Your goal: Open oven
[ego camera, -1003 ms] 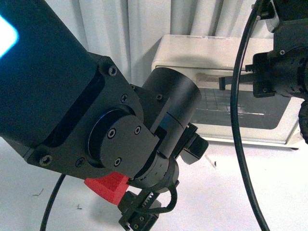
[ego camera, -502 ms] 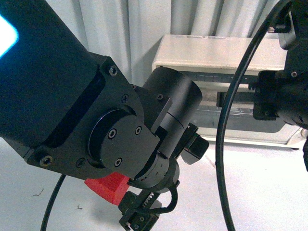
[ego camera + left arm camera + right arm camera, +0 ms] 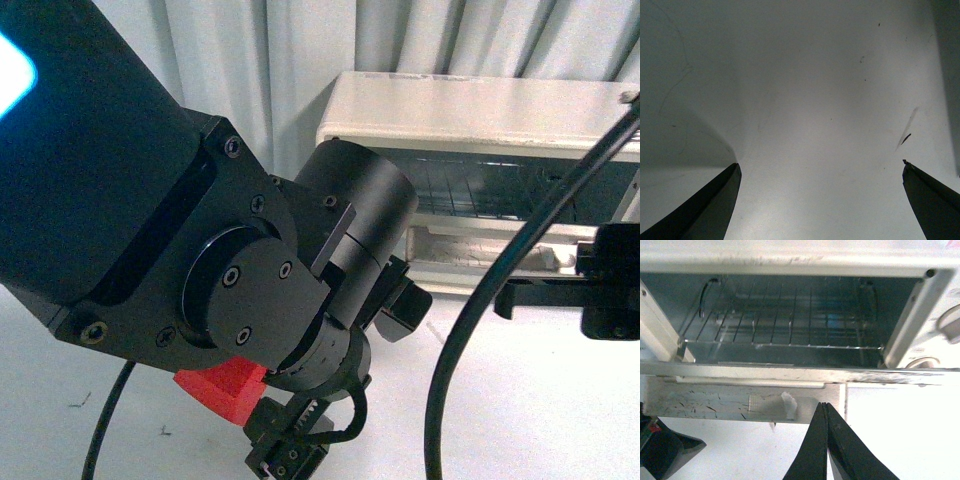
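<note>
Two end effectors logged. Right end effector (image 3: 824,410): slim black fingers pressed flat together, nothing seen between them, tips at the free edge of the oven's door. Left end effector (image 3: 820,165): fingers spread wide, empty, over bare white counter (image 3: 815,100), apart from the oven.

Small cream-white boxy toaster oven (image 3: 470,105) stands on the counter, backed by a pale pleated curtain (image 3: 250,60). Its hinged door (image 3: 715,402) hangs dropped forward, roughly level, with the cavity exposed. Task judged essentially done.

Materials:
- Shell is matt painted sheet metal, scuffed along the oven's top lip.
- Door's inner face is bare scratched metal with a pale scrap stuck on it.
- Thin chromed wire rack (image 3: 780,320) sits level inside the oven.
- Round pale knobs (image 3: 950,325) are on the oven's control side.

Handling, judged:
- The oven is probably light and could slide on the smooth counter if tugged outward, so follow the hinge arc downward.
- The door is stiff but glazed, so no slamming.
- Best hold is the bar handle along the door's free edge, which is not clearly visible here.
- The smooth metal is likely slippery under closed fingers.
</note>
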`<act>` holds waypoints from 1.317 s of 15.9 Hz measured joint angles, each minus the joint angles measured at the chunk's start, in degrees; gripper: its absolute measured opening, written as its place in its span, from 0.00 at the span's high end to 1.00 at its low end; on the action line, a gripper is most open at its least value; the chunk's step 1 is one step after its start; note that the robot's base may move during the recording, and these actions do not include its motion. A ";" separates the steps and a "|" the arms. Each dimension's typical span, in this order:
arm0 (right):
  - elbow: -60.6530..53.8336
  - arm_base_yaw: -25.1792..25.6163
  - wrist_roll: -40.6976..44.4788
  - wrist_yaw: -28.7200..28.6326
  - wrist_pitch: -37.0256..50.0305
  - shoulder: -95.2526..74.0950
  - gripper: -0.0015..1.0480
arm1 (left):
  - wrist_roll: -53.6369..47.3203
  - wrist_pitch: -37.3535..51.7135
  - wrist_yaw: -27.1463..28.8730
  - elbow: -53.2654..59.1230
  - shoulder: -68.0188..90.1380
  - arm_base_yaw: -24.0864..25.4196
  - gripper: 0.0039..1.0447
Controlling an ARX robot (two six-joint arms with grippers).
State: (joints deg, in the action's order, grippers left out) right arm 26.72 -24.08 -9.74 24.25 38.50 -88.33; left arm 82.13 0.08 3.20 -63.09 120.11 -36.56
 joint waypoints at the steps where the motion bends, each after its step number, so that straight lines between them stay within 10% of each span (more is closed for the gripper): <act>1: -2.54 -0.81 0.76 1.79 2.01 3.02 0.98 | 0.00 -0.04 0.00 0.00 0.00 0.00 0.06; 6: -17.68 1.79 8.07 6.03 -1.66 30.47 0.98 | 0.00 -0.02 0.00 0.00 0.00 0.00 0.06; 9: -25.38 16.46 11.58 -2.54 -15.10 54.03 0.96 | -0.02 -0.02 0.00 0.00 0.00 0.00 0.06; 12: -26.01 37.53 12.15 -19.30 -21.29 71.97 0.69 | -0.02 0.00 0.00 0.00 0.00 0.00 0.06; 14: -26.08 41.09 11.96 -24.85 -21.42 70.79 0.53 | -0.02 0.00 0.00 0.00 0.00 0.00 0.06; 16: -26.12 42.14 10.82 -37.83 -24.17 73.20 0.72 | -0.02 -0.02 -0.02 0.00 0.04 0.02 0.06; 19: -26.08 37.20 10.73 -37.81 -32.65 80.17 0.98 | -0.02 0.00 -0.02 0.00 0.04 0.00 0.06; 21: -26.08 34.86 10.45 -34.99 -36.85 87.82 0.98 | -0.02 0.02 0.00 0.00 0.04 0.11 0.06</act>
State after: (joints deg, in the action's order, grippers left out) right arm 0.64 10.79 0.71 -10.74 1.65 -0.51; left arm 82.11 0.10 3.20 -63.09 120.16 -36.45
